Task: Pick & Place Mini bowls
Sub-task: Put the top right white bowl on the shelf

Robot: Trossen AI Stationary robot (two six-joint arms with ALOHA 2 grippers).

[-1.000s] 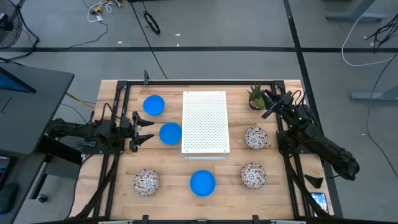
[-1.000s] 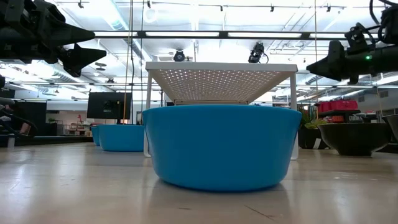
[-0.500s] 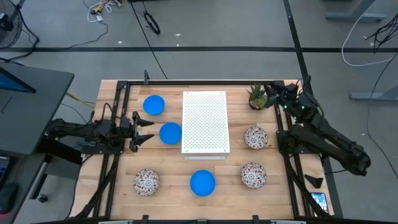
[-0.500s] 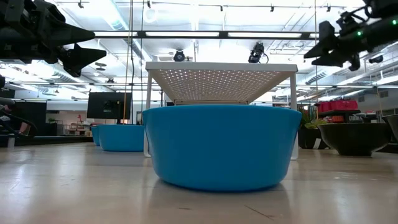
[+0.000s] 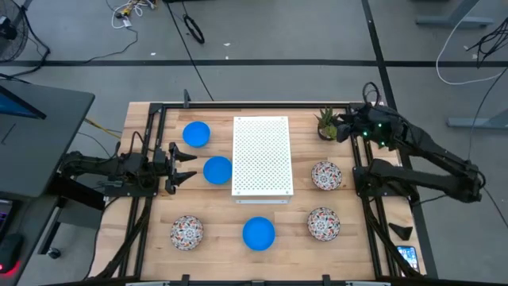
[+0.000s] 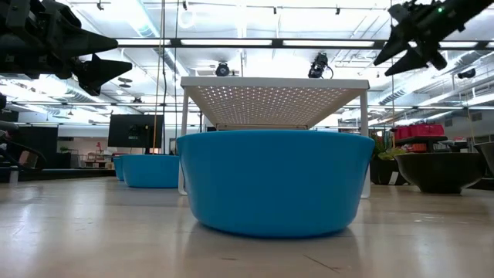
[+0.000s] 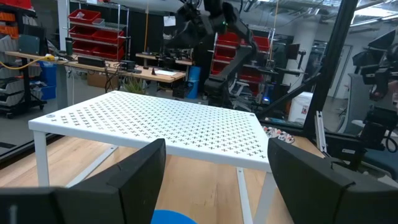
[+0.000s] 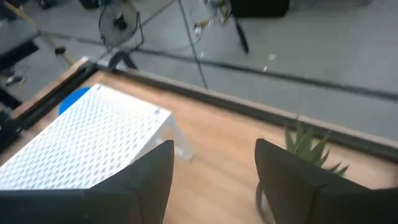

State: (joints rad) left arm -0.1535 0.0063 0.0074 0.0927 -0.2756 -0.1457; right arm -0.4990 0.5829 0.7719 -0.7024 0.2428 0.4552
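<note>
Three blue mini bowls (image 5: 196, 133) (image 5: 217, 170) (image 5: 259, 233) and three patterned mini bowls (image 5: 326, 175) (image 5: 323, 223) (image 5: 186, 232) sit upright on the wooden table around a white perforated board (image 5: 263, 156). My left gripper (image 5: 189, 165) stands open and level at the left, just short of the middle blue bowl (image 7: 174, 216). My right gripper (image 5: 343, 127) is open, high above the far right corner by the plant, slanting down toward the board (image 8: 93, 146). Neither has anything between its fingers.
A small spiky green plant (image 5: 326, 123) stands at the far right, close under my right gripper. The board stands on thin legs (image 6: 184, 139) mid-table. A black frame (image 5: 254, 104) runs along the table's edges. Bare wood lies between the bowls.
My right gripper has risen well above the table and tipped from level to slanting downward, rolling a little, while its arm has swung out toward the right edge. In the low view its fingers stand wider apart than before. The bowls have not moved.
</note>
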